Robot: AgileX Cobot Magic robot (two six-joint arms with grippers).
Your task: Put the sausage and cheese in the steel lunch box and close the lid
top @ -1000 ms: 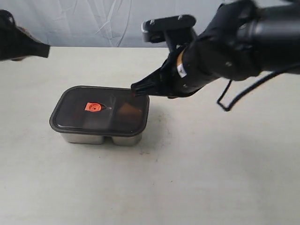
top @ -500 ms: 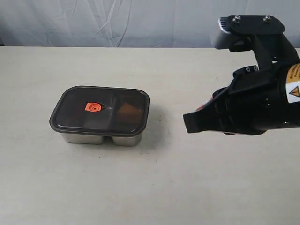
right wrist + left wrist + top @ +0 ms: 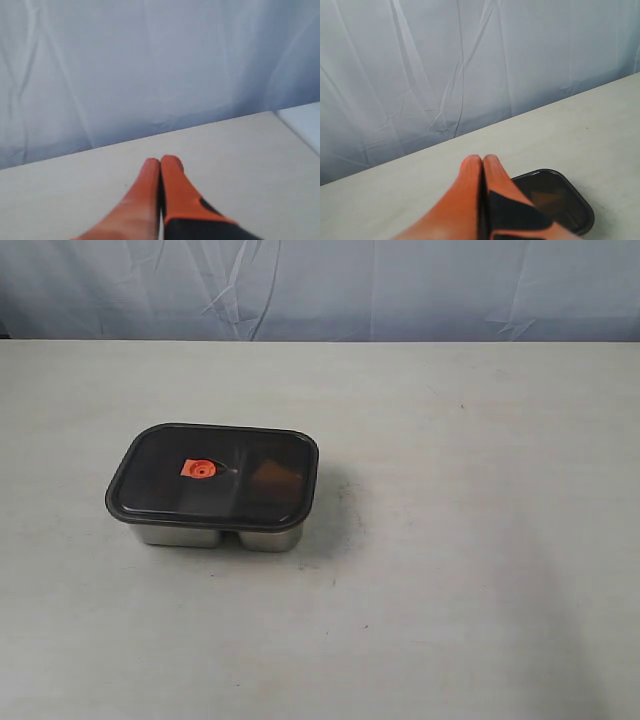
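The pale table (image 3: 450, 620) is filling the front of the exterior view. A little further back, on the left half, the steel lunch box (image 3: 180, 534) is standing flat on it. The lid (image 3: 160, 485) is sitting on top of the box and is covering it all around, with its rim lying level over the steel walls. A small orange tab (image 3: 200, 469) is showing in the middle of the lid. Through the dark tint, over the right compartment, an orange-brown shape is showing dimly and is looking like the cheese (image 3: 272, 478). Over the left compartment the tint is too dark, so I cannot tell where the sausage is. Behind the table a grey-blue curtain (image 3: 350, 290) is hanging.

In the left wrist view the left gripper (image 3: 482, 161) is pressing its two orange fingers together, closed on nothing. Beyond it, one end of the lid is showing on the table, and the gripper is not touching it.

In the right wrist view the right gripper (image 3: 160, 162) is also closed, with its fingers lying against each other and nothing between them. It is pointing over the table towards the curtain.
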